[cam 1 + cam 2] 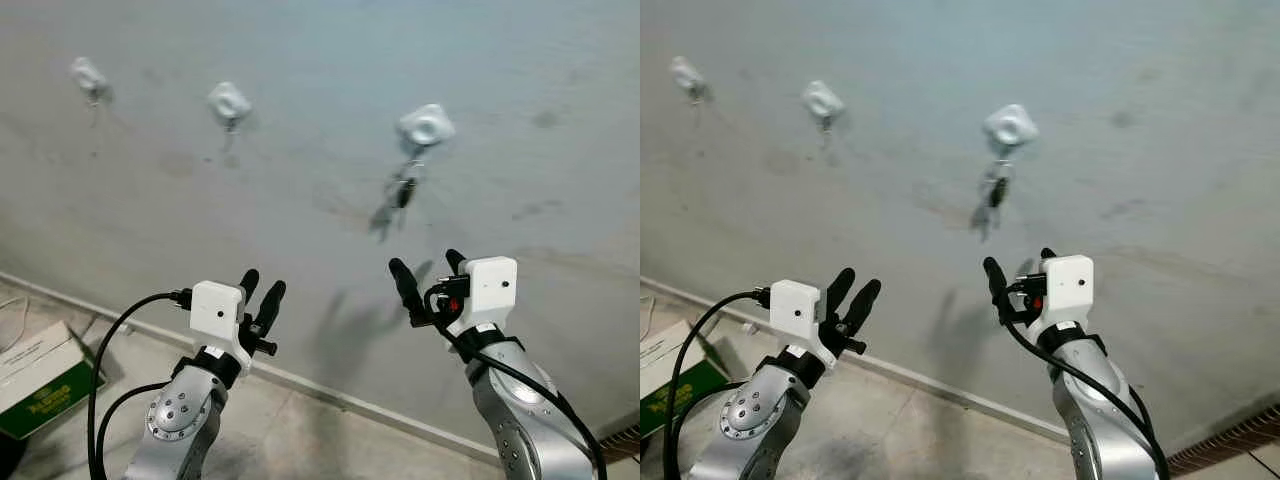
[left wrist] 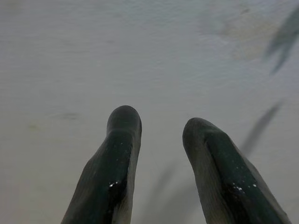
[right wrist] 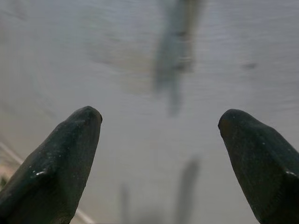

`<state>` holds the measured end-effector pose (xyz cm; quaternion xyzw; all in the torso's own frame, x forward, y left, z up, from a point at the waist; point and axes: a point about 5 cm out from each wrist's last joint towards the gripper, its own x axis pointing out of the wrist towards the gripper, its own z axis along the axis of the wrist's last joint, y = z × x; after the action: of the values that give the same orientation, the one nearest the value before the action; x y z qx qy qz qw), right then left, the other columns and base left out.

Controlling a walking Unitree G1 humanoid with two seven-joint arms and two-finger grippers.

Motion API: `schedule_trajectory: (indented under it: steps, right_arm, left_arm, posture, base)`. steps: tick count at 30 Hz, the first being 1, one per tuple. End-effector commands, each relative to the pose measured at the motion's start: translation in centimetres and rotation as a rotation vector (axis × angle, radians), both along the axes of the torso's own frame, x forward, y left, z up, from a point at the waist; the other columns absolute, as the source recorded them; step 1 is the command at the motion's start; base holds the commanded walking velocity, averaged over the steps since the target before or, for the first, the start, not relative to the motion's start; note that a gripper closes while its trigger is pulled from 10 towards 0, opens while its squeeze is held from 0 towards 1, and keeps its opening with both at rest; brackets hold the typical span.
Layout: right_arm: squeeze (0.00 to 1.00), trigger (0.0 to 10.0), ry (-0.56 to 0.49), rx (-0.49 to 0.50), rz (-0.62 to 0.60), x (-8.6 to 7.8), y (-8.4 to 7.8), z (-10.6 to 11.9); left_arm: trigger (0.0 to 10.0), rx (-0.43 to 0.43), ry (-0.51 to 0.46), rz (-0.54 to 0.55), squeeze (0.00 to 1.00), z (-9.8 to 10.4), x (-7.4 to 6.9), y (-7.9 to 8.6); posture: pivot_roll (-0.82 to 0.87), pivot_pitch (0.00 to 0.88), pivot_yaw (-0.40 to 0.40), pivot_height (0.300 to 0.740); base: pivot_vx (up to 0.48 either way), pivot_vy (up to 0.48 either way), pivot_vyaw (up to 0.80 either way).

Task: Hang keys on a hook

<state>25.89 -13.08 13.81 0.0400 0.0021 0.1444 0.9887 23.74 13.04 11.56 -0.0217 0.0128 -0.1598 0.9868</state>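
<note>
Nearest the camera, two silver arms are raised from the lower edge of the scene, each with black cables running along it. The left gripper [image 1: 262, 284] is held up before the wall with its two black fingers a little apart and nothing between them; in the left wrist view the fingertips [image 2: 124, 122] are seen against bare wall. The right gripper [image 1: 428, 265] is raised too, its fingers spread wide and holding nothing; in the right wrist view the fingertips [image 3: 84, 122] stand well apart, with a blurred dark shape on the wall beyond them.

On the floor at the robot's left, a green and white box [image 1: 40, 378] is seen near the baseboard [image 1: 300, 385], which runs along the foot of the wall.

Farther off, the grey wall [image 1: 560, 180] carries three white hooks in a row: a left hook [image 1: 88, 76], a middle hook [image 1: 229, 102] and a right hook [image 1: 425, 127]. The keys [image 1: 404, 190] are hung from the right hook, dangling against the wall just below it, above the right gripper and apart from it.
</note>
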Motion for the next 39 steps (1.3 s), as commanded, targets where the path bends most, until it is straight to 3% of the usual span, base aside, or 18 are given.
schedule_trajectory:
  steps: [1, 30, 39]
  right_arm:
    - [0.85, 10.0, 0.021, -0.007, -0.015, -0.1, -0.6, -0.4]
    - [0.82, 10.0, 0.019, -0.003, -0.01, 0.3, -0.6, -0.3]
    - [0.72, 10.0, 0.025, 0.003, -0.014, 0.4, -0.7, -0.4]
  left_arm:
    - [10.0, -0.005, 0.006, -0.007, 0.0, 0.0, -0.1, -0.3]
    - [10.0, -0.04, 0.05, 0.013, 0.0, -0.8, 0.3, -0.2]
    - [10.0, -0.036, 0.064, 0.024, 0.0, -1.3, 0.2, -0.2]
  posture:
    - [-0.09, 0.086, 0.081, 0.74]
    - [-0.1, 0.081, 0.076, 0.74]
    - [-0.1, 0.076, 0.065, 0.74]
  base:
    - [0.0, 0.465, 0.0]
    - [0.0, 0.465, 0.0]
    - [0.0, 0.246, 0.0]
